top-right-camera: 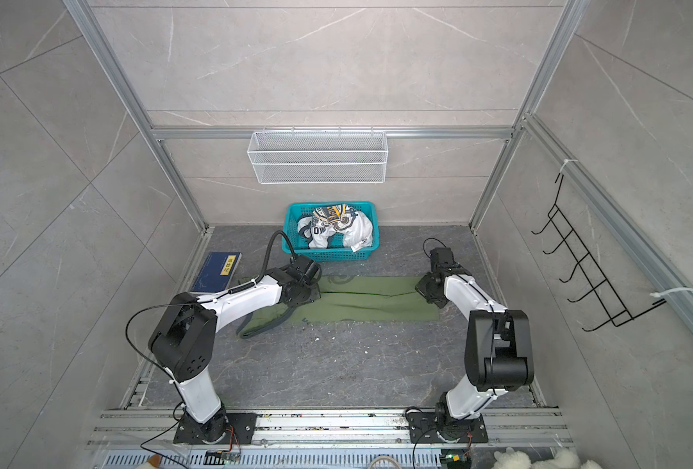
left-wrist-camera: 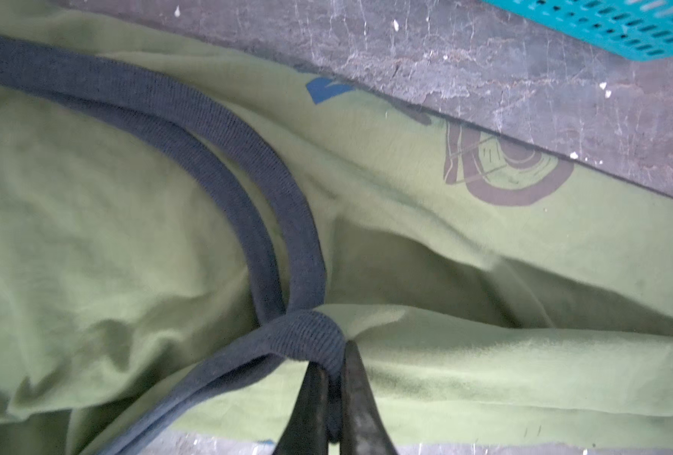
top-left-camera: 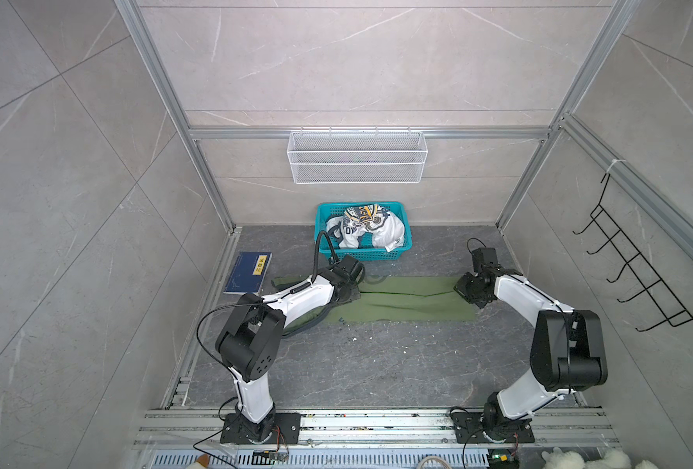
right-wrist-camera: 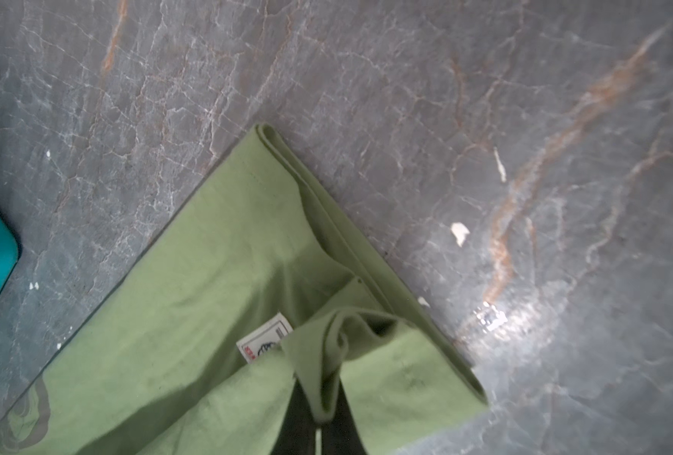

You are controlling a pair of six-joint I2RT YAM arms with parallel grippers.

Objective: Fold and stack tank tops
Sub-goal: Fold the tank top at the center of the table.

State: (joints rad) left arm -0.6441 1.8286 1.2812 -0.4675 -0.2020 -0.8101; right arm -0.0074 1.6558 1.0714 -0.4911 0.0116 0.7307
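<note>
Your green top lies spread in a long band on the table, just in front of the basket and reaching past it on both sides. Both top views show a crease running along its length.

Your left jaws are clamped together on the top's dark trim. In the left wrist view the two dark tips pinch a bunched bit of the ribbed band, and the rest of the band curves away over the green cloth. This grip sits under the left arm, in front of the basket's left corner. A faded print shows on the cloth edge nearest the basket.

Your right jaws are clamped on a fold of the green cloth at the other end, in front of the basket and off to its right, under the right arm. In the right wrist view the pinched cloth rises between the tips. A white label sits just beside them, and the hem corner lies flat on the table.

The white top sits crumpled inside the basket with its navy-yellow print facing up. A blue book lies on the table to the basket's left, near the green top's end.
</note>
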